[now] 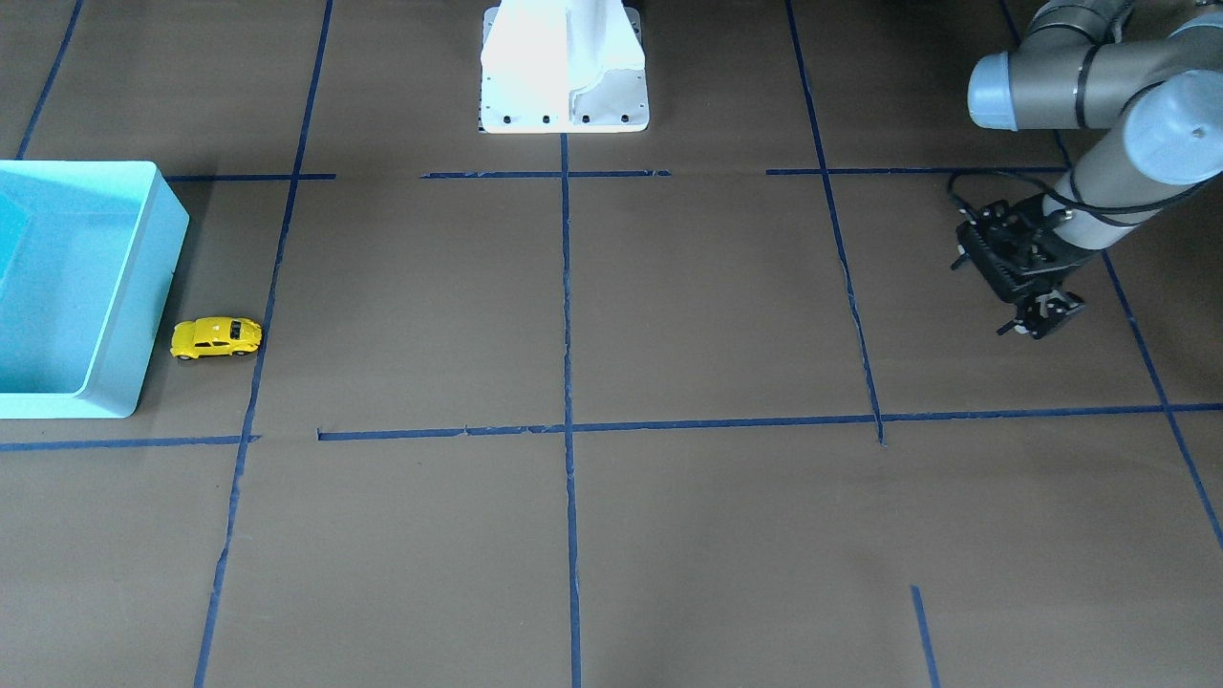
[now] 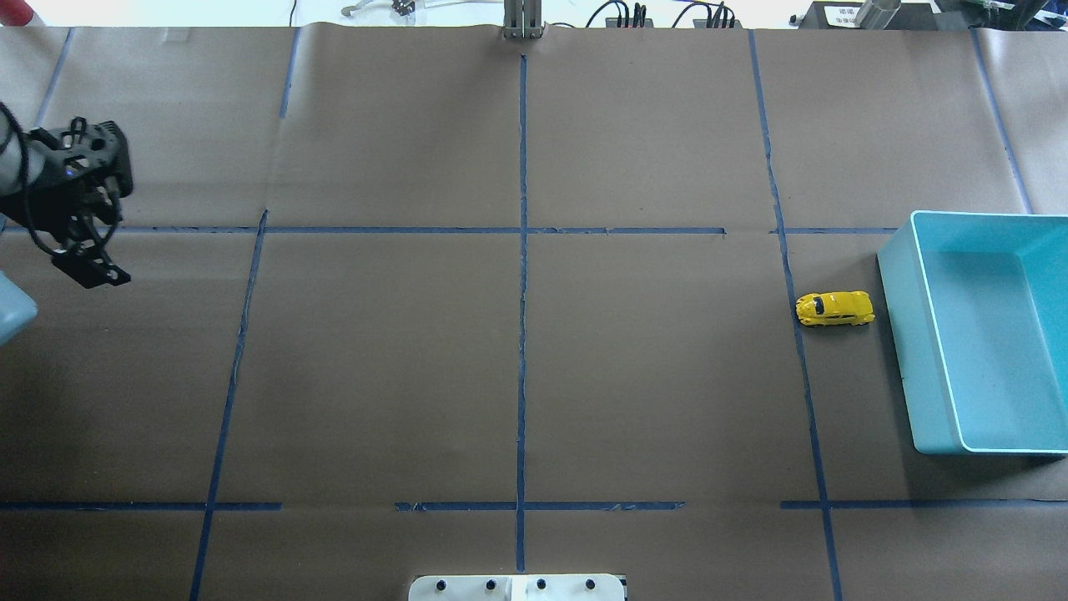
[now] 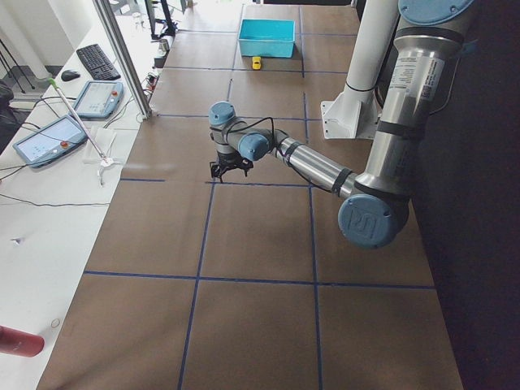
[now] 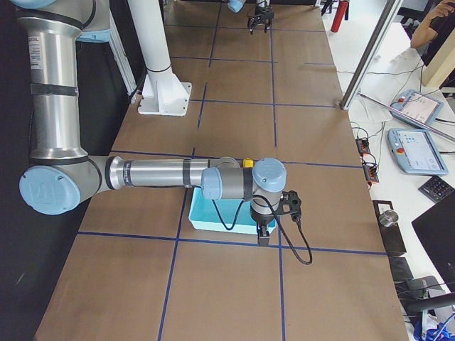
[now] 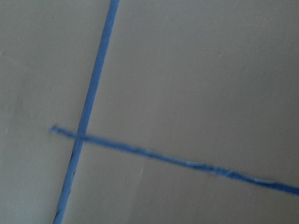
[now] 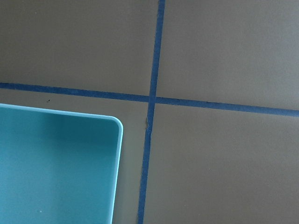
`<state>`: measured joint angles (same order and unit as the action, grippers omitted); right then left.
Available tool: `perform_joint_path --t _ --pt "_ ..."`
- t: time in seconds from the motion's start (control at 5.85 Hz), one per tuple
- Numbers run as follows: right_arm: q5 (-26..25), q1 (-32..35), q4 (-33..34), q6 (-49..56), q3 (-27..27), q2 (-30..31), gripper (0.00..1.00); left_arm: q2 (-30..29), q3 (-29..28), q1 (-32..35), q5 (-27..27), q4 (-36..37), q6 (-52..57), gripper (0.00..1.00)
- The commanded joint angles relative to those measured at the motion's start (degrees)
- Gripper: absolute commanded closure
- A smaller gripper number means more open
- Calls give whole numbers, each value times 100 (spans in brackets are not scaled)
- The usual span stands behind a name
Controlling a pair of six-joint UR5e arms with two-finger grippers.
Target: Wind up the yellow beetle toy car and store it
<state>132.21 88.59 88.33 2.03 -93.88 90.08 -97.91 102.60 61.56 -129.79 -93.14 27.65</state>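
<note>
Across the brown, blue-taped table (image 2: 651, 376), left pincer (image 1: 1040, 323) hangs spread apart; right pincer (image 4: 262, 238) cannot be judged.

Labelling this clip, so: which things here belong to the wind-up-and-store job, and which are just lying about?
Job: yellow beetle toy car; light blue bin beside it.
Lying about: keyboard; teach pendant; both on the side desk.

You have bright, even light over the tabletop (image 2: 375, 367). Shadows are soft: a thin one under the car (image 2: 834, 308) just beside the bin (image 2: 908, 334), a faint one along the bin's wall. The white base (image 1: 564, 76), well apart from the bin, is blown out. Your left wrist view is blurred, its tape (image 5: 88, 116) smeared; the right wrist view is sharp.
</note>
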Motion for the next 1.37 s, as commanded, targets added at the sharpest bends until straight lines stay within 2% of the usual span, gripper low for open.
perform_joint_path --t 0.0,0.34,0.85,1.03,1.2 --pt "-29 -305 -821 -26 -17 -157 0 604 -169 723 -99 121 -75 0" --pt "-239 -761 -967 34 -262 -410 0 974 -441 1741 -125 156 -50 0" --pt "-310 -2000 -967 113 -1043 -622 0 1090 -890 2736 -90 156 -85 0" --pt "-328 -2361 -967 149 -1323 -658 0 1073 -995 2948 -81 217 -563 0" --pt "-589 -2999 -967 1097 -1248 -1024 0 1072 -970 3072 -72 270 -1569 0"
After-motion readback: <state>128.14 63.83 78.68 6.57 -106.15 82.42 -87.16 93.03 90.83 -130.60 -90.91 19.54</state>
